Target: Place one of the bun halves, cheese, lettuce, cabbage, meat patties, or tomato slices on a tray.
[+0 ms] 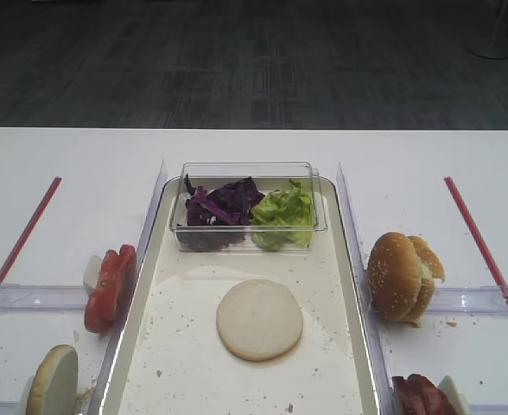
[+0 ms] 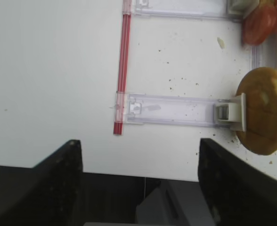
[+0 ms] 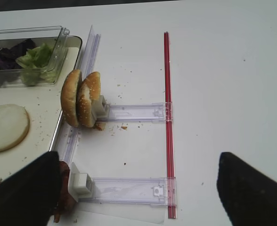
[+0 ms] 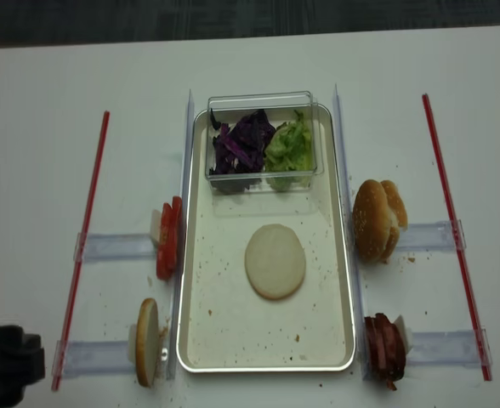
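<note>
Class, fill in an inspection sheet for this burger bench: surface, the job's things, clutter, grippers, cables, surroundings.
Surface: white table, crumbs scattered.
Job's things: tray centred; one bun half flat on it; tub at its far end with cabbage and lettuce; tomato slices and another bun half on edge left of the tray; sesame bun and meat patties right.
Clutter: clear holders, red strips.
Grippers: left gripper and right gripper open, empty.
Cables: a thin one on the floor at the far right.
Surroundings: dark floor.
</note>
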`<move>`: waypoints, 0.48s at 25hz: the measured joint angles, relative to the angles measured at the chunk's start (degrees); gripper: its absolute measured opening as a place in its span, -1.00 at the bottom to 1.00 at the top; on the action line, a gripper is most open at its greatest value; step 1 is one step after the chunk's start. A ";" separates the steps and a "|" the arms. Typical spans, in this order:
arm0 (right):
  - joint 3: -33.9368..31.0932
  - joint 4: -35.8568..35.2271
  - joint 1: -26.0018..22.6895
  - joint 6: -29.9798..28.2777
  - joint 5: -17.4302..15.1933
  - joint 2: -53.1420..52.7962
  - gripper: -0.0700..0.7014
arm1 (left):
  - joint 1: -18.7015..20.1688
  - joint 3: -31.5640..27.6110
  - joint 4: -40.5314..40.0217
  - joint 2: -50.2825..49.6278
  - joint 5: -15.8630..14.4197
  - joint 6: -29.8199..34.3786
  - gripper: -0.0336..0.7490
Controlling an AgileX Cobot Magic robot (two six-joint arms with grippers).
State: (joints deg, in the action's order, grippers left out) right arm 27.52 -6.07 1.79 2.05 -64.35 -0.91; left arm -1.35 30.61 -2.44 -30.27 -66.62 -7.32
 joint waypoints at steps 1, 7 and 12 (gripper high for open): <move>0.00 0.00 0.00 0.00 0.00 0.00 0.94 | 0.00 -0.56 0.00 1.71 -0.11 0.00 0.30; 0.00 0.00 0.00 0.00 0.00 0.00 0.94 | 0.00 -2.44 0.00 8.61 -0.23 0.00 0.30; 0.00 0.00 0.00 0.00 0.00 0.00 0.94 | 0.00 -2.44 0.00 13.10 -0.27 0.28 0.30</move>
State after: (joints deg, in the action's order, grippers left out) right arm 27.52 -6.07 1.79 2.05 -64.35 -0.91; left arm -1.35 28.18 -2.44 -17.17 -66.89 -7.04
